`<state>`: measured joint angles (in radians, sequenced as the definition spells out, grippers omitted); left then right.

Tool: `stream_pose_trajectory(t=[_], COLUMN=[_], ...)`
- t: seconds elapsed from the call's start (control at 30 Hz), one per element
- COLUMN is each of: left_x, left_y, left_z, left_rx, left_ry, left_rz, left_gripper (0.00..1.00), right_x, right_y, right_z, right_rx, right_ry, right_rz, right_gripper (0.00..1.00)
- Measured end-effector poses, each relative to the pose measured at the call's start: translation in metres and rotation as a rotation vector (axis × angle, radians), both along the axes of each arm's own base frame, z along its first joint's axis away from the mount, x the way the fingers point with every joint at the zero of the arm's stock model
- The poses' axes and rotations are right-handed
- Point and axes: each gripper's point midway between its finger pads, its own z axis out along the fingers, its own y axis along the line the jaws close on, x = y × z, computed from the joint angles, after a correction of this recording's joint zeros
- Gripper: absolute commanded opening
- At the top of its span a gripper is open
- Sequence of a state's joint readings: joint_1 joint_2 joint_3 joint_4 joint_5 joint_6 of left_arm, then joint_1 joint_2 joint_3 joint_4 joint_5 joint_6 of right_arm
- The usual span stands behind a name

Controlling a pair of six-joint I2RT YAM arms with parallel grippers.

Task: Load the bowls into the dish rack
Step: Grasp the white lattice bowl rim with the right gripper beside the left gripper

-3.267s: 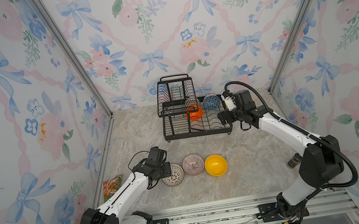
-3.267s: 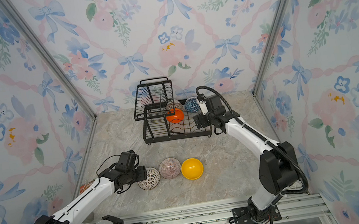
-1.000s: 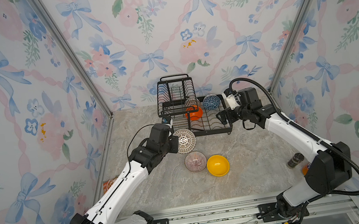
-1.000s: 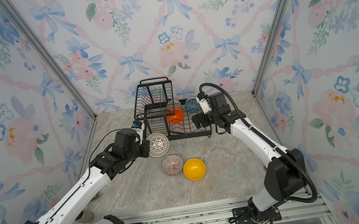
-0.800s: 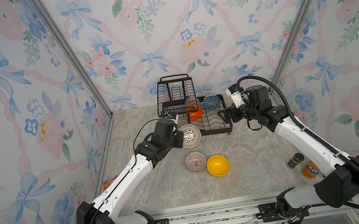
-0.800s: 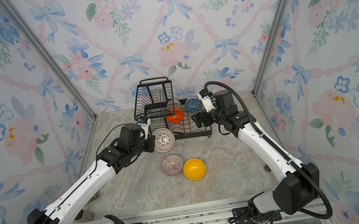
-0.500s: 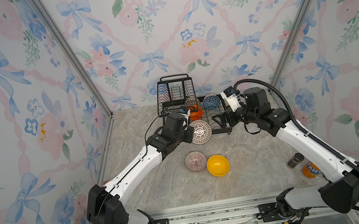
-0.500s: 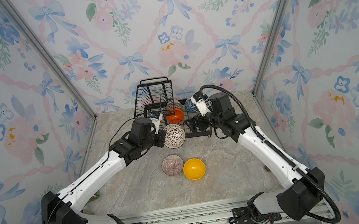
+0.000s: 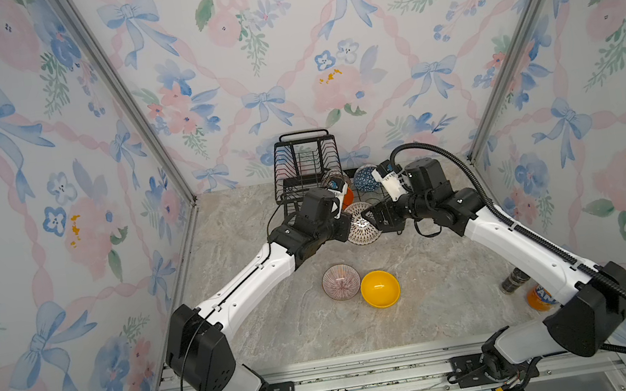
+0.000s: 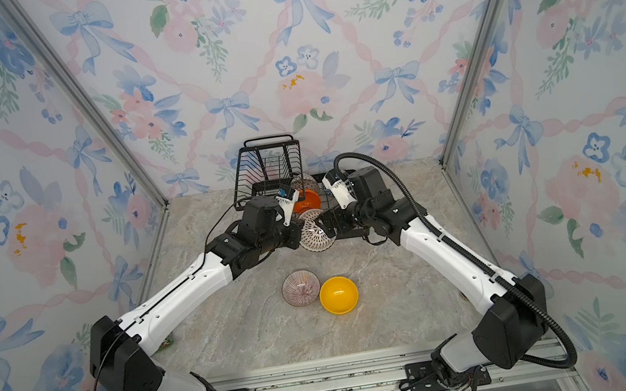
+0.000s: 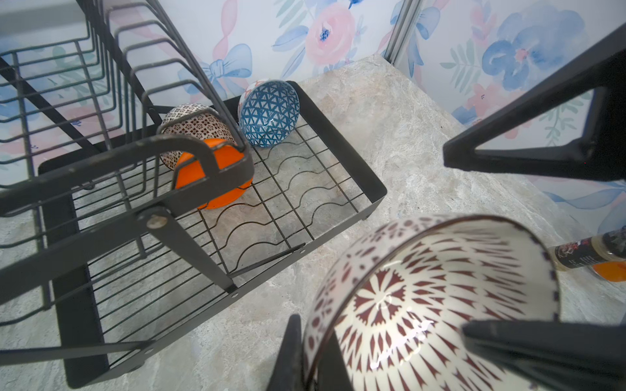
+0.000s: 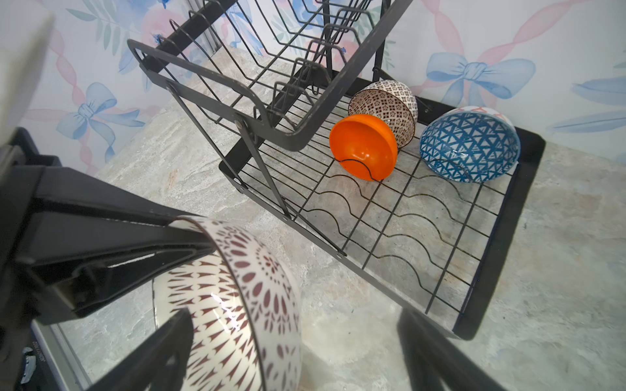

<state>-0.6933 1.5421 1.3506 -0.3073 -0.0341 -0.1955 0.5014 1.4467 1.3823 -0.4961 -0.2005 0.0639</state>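
On the dish rack's [image 11: 76, 304] near side, left fingers [image 11: 542, 345] clamp the lattice bowl's [image 9: 363, 231] rim; right fingers [image 12: 430, 348] stand apart beside it.

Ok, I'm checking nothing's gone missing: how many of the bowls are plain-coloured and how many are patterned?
Plain: 2 (orange bowl, yellow bowl)
Patterned: 4 (mosaic bowl, blue triangle bowl, lattice bowl, striped bowl)
Total: 6
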Motion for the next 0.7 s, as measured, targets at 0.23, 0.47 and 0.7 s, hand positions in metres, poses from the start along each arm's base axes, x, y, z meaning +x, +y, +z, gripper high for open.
stream_pose_trajectory(t=[0.23,0.47,0.7], left_x=[0.002,0.002,0.003], left_y=[-0.002,-0.003,-0.004], left_z=[0.000,0.001,-0.001], left_rx=[0.003,-0.001,0.002], left_ry=[-0.008,-0.013,-0.009], left_rz=[-0.006,-0.008,-0.008], left_gripper=[0.00,0.00,0.00], right_x=[0.005,0.005,0.003], right_y=[-0.001,-0.001,0.004], right_z=[-0.016,-0.019,-0.023], right_rx=[-0.025,-0.027,-0.032], right_ry=[0.057,0.073,0.084], right_rz=[-0.027,-0.037,-0.026], right_gripper=[0.68,0.50,0.40])
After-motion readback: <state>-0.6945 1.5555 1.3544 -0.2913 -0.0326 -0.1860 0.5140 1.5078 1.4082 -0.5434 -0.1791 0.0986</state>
